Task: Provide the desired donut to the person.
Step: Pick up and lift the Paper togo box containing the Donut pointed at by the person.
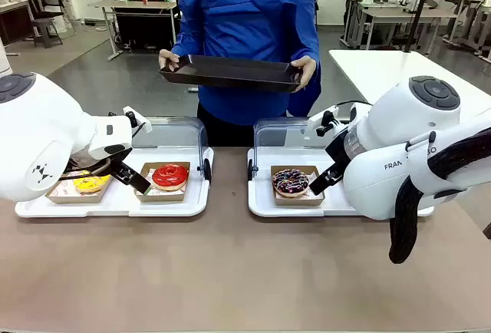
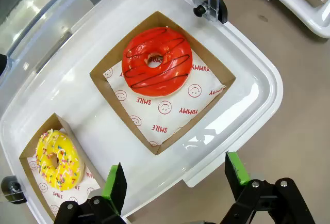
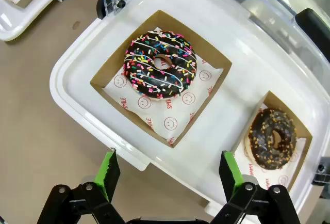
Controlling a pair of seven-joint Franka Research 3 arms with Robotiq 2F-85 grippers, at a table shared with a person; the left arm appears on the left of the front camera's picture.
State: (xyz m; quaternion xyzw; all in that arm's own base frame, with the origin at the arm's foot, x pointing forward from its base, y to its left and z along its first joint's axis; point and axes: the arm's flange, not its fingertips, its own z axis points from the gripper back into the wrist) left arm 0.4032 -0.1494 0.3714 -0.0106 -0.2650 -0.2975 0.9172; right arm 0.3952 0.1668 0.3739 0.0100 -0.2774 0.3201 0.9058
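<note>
Guesswork, which one's wanted: red donut (image 2: 156, 60) just ahead of my left jaws, sprinkled dark donut (image 3: 160, 64) ahead of right jaws. Both pairs spread wide, empty. Person (image 1: 245, 34) across table (image 1: 230, 272) holds black tray (image 1: 230, 72).

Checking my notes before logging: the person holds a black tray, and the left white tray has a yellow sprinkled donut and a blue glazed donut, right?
Not quite. The glazed donut beside the yellow sprinkled donut is red with dark stripes, not blue; the left wrist view shows it. The rest holds.
</note>
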